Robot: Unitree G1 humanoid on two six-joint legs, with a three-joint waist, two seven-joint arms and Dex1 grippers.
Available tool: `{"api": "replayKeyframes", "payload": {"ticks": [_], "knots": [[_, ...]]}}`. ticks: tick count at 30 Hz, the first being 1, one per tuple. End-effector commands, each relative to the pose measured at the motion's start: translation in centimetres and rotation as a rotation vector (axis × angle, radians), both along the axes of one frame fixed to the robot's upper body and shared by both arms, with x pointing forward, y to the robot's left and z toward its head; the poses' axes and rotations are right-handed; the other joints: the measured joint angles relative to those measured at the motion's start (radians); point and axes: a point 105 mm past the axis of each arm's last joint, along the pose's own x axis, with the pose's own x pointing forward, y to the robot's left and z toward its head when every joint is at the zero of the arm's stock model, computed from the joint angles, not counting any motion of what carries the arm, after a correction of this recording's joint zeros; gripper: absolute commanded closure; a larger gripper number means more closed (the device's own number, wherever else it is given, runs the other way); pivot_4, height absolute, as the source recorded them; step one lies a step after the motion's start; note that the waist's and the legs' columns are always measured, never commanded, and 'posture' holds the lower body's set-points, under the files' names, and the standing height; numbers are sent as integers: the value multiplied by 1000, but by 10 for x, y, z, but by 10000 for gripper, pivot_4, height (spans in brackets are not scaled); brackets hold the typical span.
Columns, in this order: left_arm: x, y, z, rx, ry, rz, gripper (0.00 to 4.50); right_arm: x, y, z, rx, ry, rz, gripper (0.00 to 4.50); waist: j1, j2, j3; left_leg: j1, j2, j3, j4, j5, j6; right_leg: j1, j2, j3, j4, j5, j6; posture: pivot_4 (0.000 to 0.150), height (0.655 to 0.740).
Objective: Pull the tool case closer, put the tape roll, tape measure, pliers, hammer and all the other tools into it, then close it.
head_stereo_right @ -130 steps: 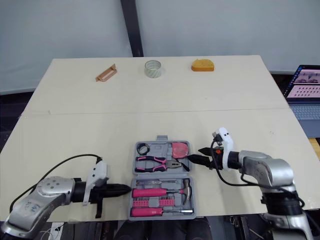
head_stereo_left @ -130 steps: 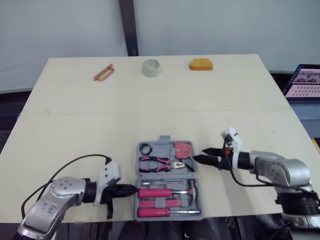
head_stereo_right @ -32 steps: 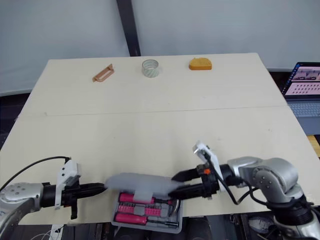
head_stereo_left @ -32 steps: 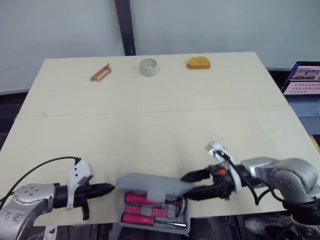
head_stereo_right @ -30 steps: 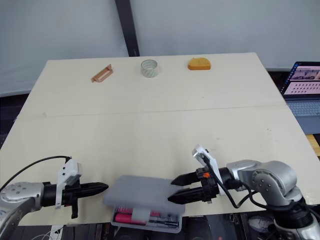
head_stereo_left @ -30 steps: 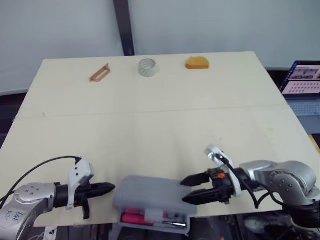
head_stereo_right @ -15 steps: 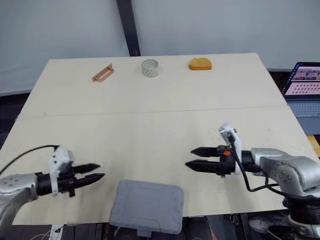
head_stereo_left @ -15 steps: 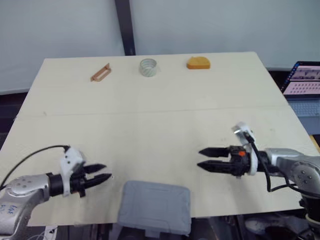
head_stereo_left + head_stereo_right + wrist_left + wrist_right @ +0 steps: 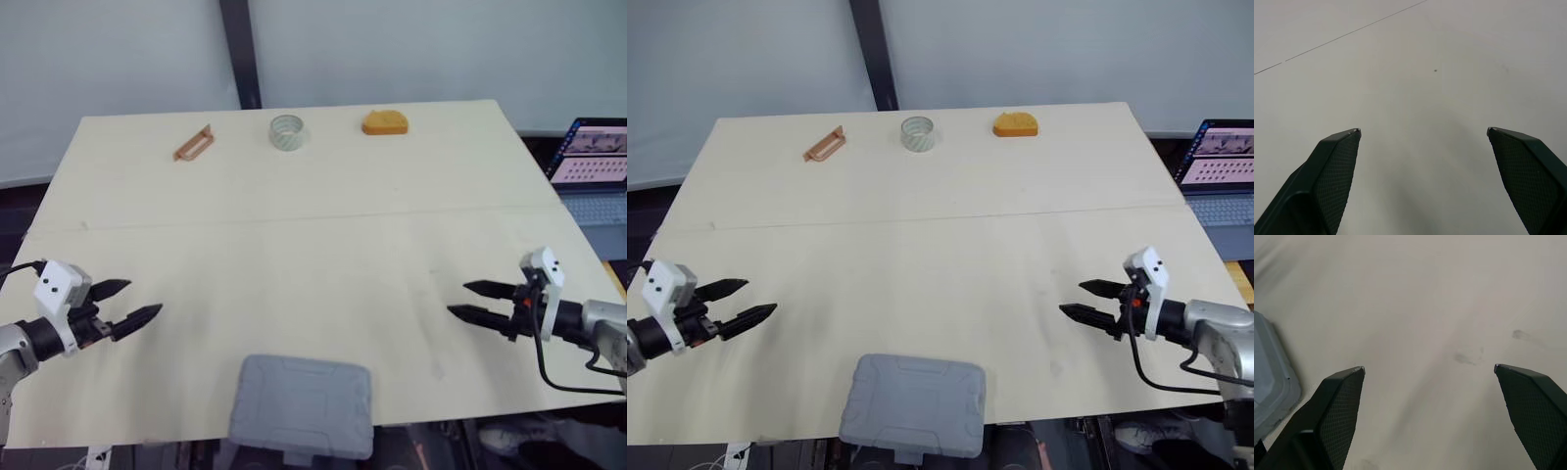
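Both left gripper (image 9: 144, 298) and right gripper (image 9: 458, 299) are released, empty; the closed tool case (image 9: 302, 404), likely rigid and heavy, is best gripped at its sides.

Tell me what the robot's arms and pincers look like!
Each arm is shiny silver-grey metal, like the right arm. The left pincer and right pincer each have two black pointy fingers with a tiny criss-cross pattern on the inside. A white boxy block sits above each wrist, and a thin black cable loops off the arm.
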Motion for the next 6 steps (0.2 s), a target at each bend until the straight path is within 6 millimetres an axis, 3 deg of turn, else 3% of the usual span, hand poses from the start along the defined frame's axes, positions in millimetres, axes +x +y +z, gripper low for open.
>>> {"api": "replayKeyframes", "payload": {"ticks": [1, 6], "knots": [[2, 5, 10, 42, -40, -1, 631, 0, -8, 10, -11, -47, 2, 0, 0, 0, 0, 0, 0, 0, 0, 0, 0, 0, 0, 0, 0, 0, 0, 1500, 7400], [1, 5, 6, 47, -19, -2, 631, -1, -10, 5, -5, -41, 2, 0, 0, 0, 0, 0, 1, -1, 0, 0, 0, 0, 0, 0, 1, 0, 0, 1500, 7400]]}}
